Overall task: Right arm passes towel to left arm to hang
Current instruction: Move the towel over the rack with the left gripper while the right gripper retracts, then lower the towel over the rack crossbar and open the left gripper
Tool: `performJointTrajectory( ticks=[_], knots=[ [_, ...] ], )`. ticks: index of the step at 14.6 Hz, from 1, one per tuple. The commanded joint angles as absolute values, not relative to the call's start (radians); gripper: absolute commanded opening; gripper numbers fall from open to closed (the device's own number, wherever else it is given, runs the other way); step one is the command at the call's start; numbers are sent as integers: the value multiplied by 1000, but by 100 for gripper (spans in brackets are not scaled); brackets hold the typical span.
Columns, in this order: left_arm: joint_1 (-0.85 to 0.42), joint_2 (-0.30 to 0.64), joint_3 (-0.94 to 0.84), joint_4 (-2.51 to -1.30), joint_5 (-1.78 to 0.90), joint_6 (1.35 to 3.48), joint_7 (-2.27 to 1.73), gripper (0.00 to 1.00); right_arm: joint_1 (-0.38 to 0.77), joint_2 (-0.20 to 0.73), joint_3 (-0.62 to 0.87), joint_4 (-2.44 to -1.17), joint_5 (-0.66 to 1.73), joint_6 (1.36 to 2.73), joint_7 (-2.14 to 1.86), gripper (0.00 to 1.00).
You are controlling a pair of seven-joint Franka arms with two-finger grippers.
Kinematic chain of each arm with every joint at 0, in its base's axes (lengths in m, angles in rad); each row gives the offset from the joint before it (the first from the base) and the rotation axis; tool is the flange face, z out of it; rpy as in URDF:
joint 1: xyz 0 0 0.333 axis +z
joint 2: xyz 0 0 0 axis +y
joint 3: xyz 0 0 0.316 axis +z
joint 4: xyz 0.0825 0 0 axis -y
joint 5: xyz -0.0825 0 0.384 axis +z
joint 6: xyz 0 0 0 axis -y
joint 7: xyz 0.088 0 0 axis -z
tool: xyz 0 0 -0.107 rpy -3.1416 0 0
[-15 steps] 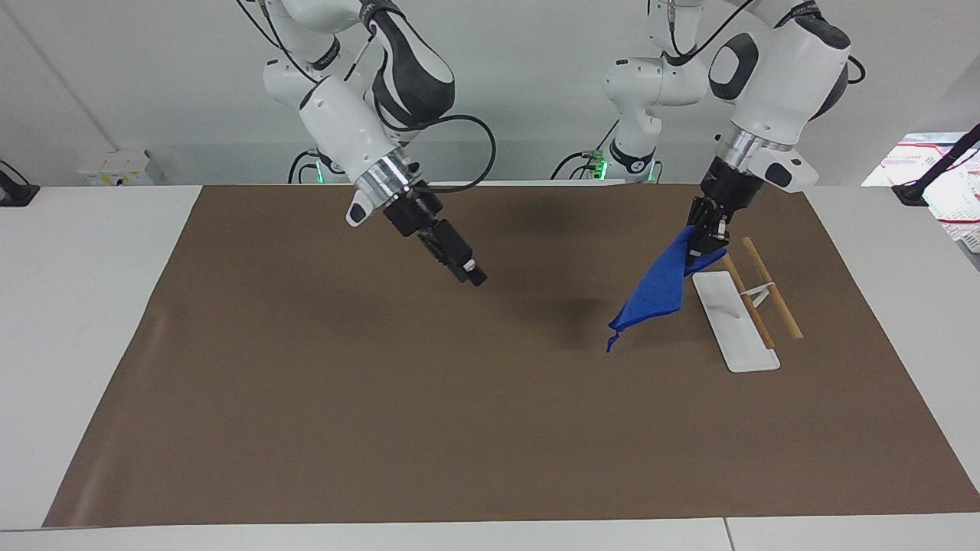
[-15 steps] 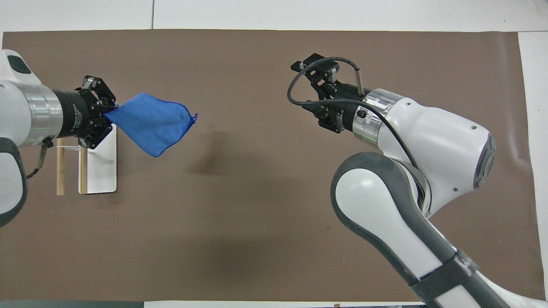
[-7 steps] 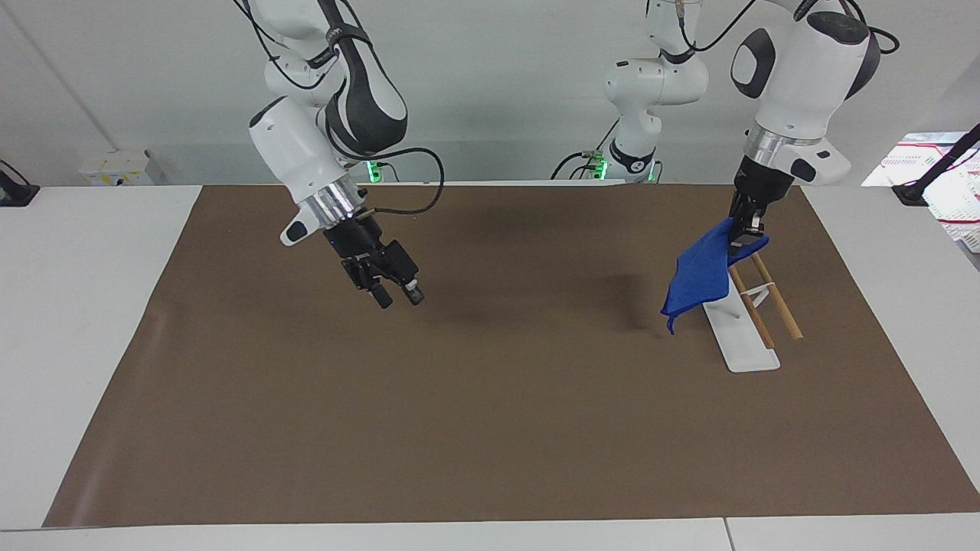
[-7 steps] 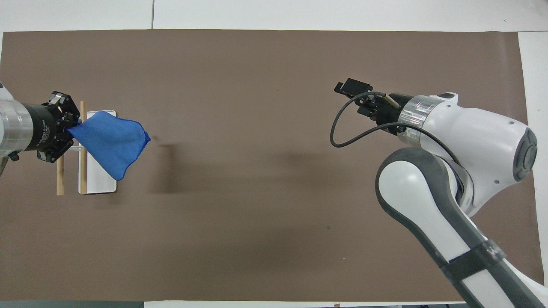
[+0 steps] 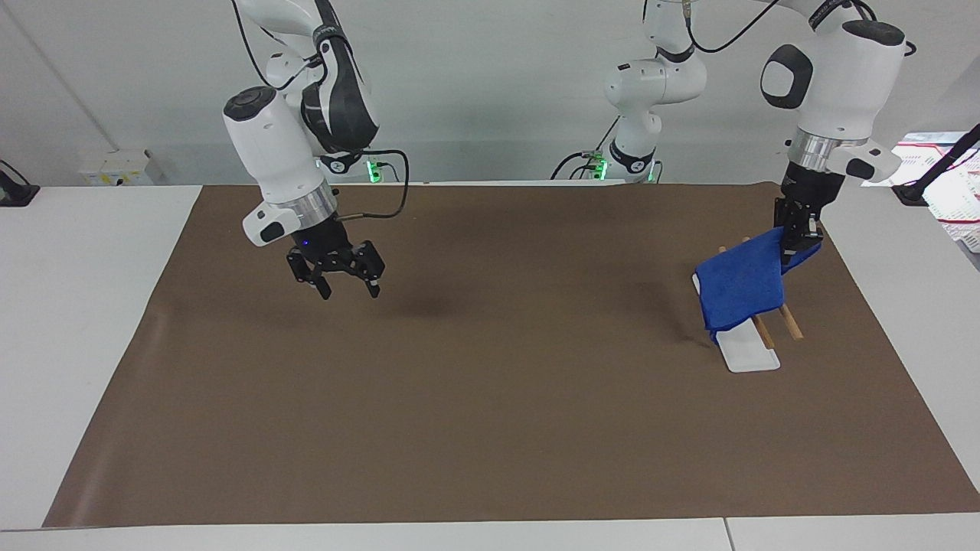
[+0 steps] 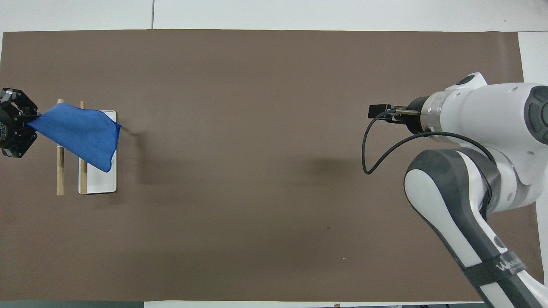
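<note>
The blue towel (image 5: 741, 285) hangs from my left gripper (image 5: 793, 251), which is shut on its upper corner over the rack at the left arm's end of the table. The cloth spreads across both wooden rods (image 5: 788, 325) and part of the white base (image 5: 749, 353). I cannot tell whether it rests on the rods. In the overhead view the towel (image 6: 79, 134) covers the rods (image 6: 60, 175) between the left gripper (image 6: 25, 125) and the base (image 6: 100, 184). My right gripper (image 5: 350, 291) hangs open and empty, pointing down over the brown mat toward the right arm's end.
A brown mat (image 5: 490, 428) covers most of the white table (image 5: 69, 306). A pale basket with papers (image 5: 957, 199) sits off the mat at the left arm's end. The right arm's wrist and cable (image 6: 385, 141) hang over the mat.
My left gripper has carried the towel toward its own end of the table, so the cloth now lies across the rack's rods. My right arm has drawn back and turned its gripper downward.
</note>
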State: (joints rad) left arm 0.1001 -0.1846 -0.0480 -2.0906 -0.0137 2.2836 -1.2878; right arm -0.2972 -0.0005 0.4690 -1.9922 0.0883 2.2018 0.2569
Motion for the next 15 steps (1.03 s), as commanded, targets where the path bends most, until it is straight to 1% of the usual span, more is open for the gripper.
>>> performJointTrajectory(
  ticks=[1, 2, 4, 5, 7, 8, 9, 11, 12, 13, 15],
  knots=[
    [164, -218, -57, -2152, 3, 2362, -1285, 0, -295, -5, 430, -1910, 11, 2044, 230, 100],
    [175, -216, -57, -2169, 3, 2385, -1285, 0, -255, -8, 381, -1884, -1, 1992, 229, 100],
    [216, -215, -58, -2198, 3, 2434, -1282, 0, -126, -20, 206, -1836, -5, 1895, 227, 100],
    [228, -213, -58, -2207, 3, 2448, -1279, 0, -89, -28, 151, -1812, -5, 1847, 226, 100],
    [253, -190, -58, -2209, 3, 2453, -1278, 0, -57, -29, 89, -1748, -6, 1746, 186, 100],
    [262, -183, -58, -2210, 3, 2453, -1275, 0, -23, -29, 25, -1706, -6, 1689, 164, 100],
    [277, -175, -58, -2217, 3, 2460, -1273, 0, -5, -28, -7, -1677, -9, 1646, 158, 100],
    [301, -157, -58, -2238, 3, 2502, -1267, 0, 1, -22, -12, -1600, -84, 1554, 120, 100],
    [305, -141, -57, -2243, 3, 2517, -1243, 0, -2, -18, -11, -1582, -97, 1527, 108, 100],
    [320, -132, -58, -2244, 3, 2519, -1223, 0, -2, -29, -11, -1606, -94, 1535, 109, 100],
    [337, -111, -58, -2244, 3, 2525, -1216, 0, -9, -29, -11, -1611, -71, 1542, 110, 100]
  ],
)
